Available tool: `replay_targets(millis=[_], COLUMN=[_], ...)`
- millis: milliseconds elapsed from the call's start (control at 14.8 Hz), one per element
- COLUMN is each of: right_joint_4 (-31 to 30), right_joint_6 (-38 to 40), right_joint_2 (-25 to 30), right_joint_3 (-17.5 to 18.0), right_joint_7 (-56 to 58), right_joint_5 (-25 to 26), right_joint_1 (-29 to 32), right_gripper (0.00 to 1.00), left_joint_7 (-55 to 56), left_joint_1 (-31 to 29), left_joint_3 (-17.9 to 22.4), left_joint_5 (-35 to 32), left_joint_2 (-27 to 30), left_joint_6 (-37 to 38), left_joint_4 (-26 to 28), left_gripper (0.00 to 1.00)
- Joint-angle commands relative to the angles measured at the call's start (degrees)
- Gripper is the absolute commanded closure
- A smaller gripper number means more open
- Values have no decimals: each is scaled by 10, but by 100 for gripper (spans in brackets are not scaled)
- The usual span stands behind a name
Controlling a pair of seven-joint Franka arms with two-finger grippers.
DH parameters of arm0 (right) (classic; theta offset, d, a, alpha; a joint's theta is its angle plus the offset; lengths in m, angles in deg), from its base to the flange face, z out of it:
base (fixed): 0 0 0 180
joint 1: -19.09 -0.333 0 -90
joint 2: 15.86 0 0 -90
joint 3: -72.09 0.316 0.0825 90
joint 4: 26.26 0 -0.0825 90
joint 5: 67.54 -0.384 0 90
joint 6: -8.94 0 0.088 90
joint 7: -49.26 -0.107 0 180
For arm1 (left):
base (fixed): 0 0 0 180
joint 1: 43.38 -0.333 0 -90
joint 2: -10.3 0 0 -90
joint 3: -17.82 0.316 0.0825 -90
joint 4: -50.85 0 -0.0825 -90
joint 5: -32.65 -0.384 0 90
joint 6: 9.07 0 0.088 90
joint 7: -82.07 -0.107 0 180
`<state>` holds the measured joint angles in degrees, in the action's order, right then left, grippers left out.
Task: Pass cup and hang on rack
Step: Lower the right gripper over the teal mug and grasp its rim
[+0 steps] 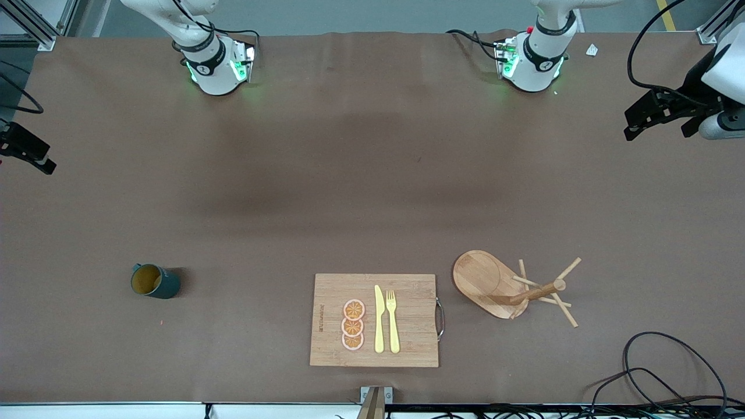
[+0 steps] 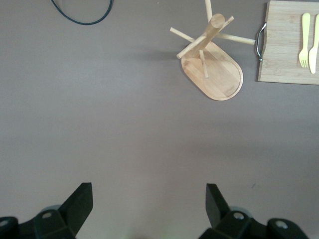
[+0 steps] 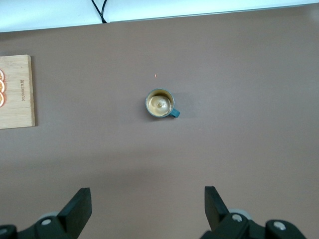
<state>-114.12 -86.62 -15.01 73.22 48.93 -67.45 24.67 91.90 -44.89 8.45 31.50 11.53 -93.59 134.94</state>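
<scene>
The cup (image 1: 154,281) is a dark teal mug with a yellow inside. It stands upright on the brown table toward the right arm's end, and in the right wrist view (image 3: 160,103) its handle shows. The rack (image 1: 478,276) is a light wooden mug tree with an oval base, and it stands toward the left arm's end, beside the cutting board. It also shows in the left wrist view (image 2: 219,74). My left gripper (image 1: 660,119) (image 2: 149,199) is open and empty, high over its end of the table. My right gripper (image 1: 35,158) (image 3: 148,201) is open and empty, high over its own end.
A bamboo cutting board (image 1: 407,349) lies between cup and rack, near the front edge. It carries orange slices (image 1: 353,325), a yellow knife (image 1: 379,319) and a fork (image 1: 393,320). A black cable (image 1: 669,372) loops at the front corner by the rack.
</scene>
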Motion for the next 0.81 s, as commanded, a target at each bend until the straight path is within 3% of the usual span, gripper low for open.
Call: replay_targets(millis=[0,203,475,610,746], right_joint_4=[5,5,12,11,11], right_joint_6=[4,-1,-53,-99,-162], right_joint_2=[0,-19,-130,-178,-248], right_joint_3=[-1,-1,3,1,1], right_joint_7=[4,5,2,9,3], right_joint_5=[-2,-4,-5,-32,-15], right_joint_1=[1,0,-15,-3,-11], right_gripper=[0,0,0,0,0], left_joint_7=[-11,-10,-3,-3,-3], left_joint_1=[-1,-2,-2,-2,-1], left_joint_3=[-4,-3,-3,-2,-3], left_joint_5=[-11,-11,-7,-4,-4], left_joint_2=[6,4,3,2,-1], left_joint_6=[7,7,6,6,6], left_joint_4=[-4,-4,-5,-5,-4], left_gripper=[0,0,0,0,0])
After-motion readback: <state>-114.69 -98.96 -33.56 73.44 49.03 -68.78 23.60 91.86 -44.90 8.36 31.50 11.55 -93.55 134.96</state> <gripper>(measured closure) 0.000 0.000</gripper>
